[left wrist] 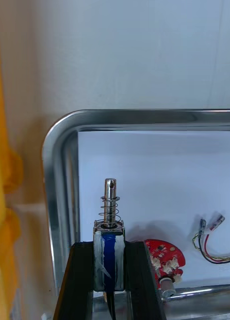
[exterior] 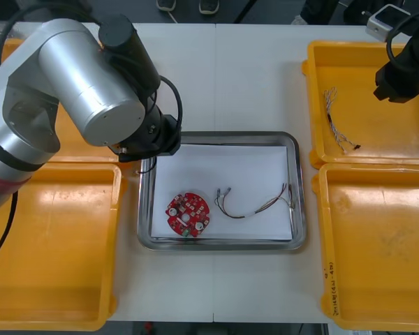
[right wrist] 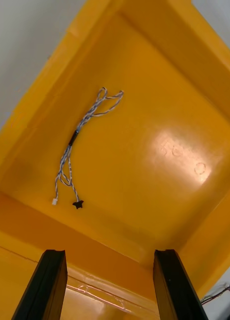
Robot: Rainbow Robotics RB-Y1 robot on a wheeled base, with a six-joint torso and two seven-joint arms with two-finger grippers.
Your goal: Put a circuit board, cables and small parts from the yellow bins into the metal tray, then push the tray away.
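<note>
Light table [exterior: 251, 84] — left jaws, small metal part [left wrist: 110, 235], at tray [exterior: 302, 202] corner

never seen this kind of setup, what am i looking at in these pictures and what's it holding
A two-armed robot at a table. One picture looks down from above its arms; the other two come from cameras on its wrists. Yellow bins flank a metal tray, which holds a red circuit board and a red and yellow cable. The left hand, at the tray's far left corner, grips a small metal part with a spring. The right hand, open, hangs over the far right bin holding a blue and white cable.
</note>
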